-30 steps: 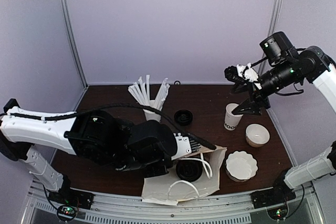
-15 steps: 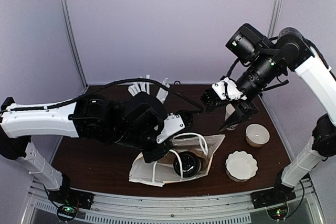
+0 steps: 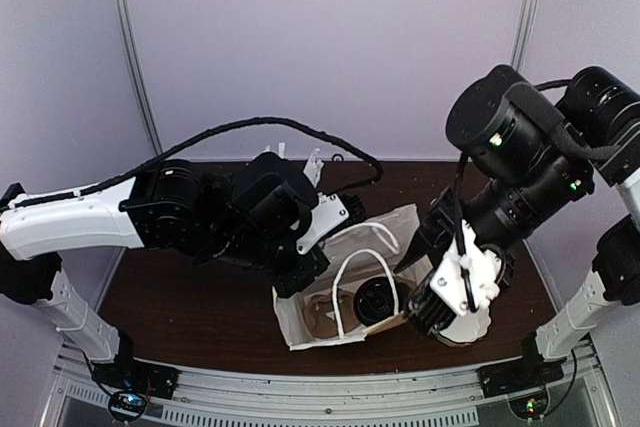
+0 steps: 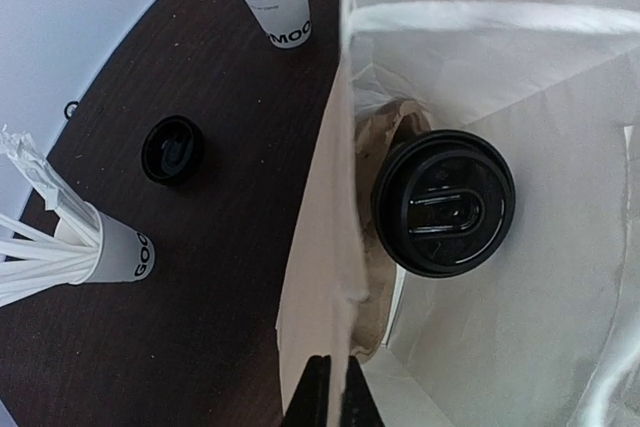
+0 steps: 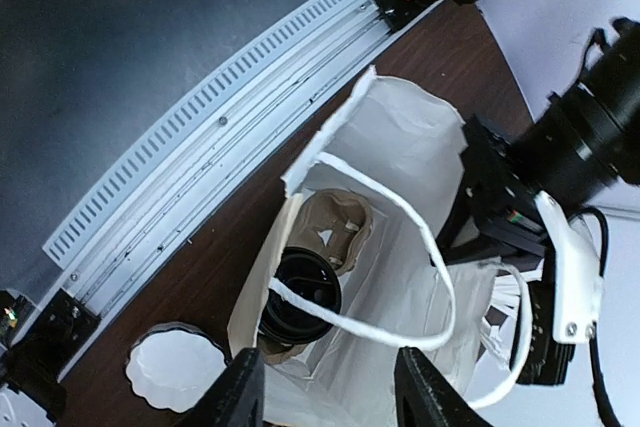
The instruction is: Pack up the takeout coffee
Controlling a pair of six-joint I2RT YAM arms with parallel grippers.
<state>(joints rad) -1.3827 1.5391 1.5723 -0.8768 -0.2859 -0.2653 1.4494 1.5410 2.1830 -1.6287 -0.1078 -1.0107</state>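
The takeout coffee shows only its round black lid (image 3: pixel 378 299); the cup body is hidden inside the white paper bag (image 3: pixel 385 237), which stands open in the middle of the table. In the left wrist view the lid (image 4: pixel 443 202) sits beside brown cardboard at the bag's bottom. It also shows in the right wrist view (image 5: pixel 300 292) under a white bag handle (image 5: pixel 400 332). My left gripper (image 4: pixel 331 394) is shut on the bag's left wall (image 4: pixel 320 247) and also shows in the top view (image 3: pixel 298 282). My right gripper (image 5: pixel 330 397) is open and empty above the bag's right front, and shows in the top view (image 3: pixel 428 309).
An empty white cup (image 4: pixel 278 2), a loose black lid (image 4: pixel 172 149) and a white cup of straws (image 4: pixel 115 252) stand behind the bag. A white scalloped stack (image 5: pixel 170 367) lies at the front right. The metal rail (image 5: pixel 200 137) runs along the table's near edge.
My left gripper has lifted the bag's edge. My right arm has swung from the back right down to the bag's front right.
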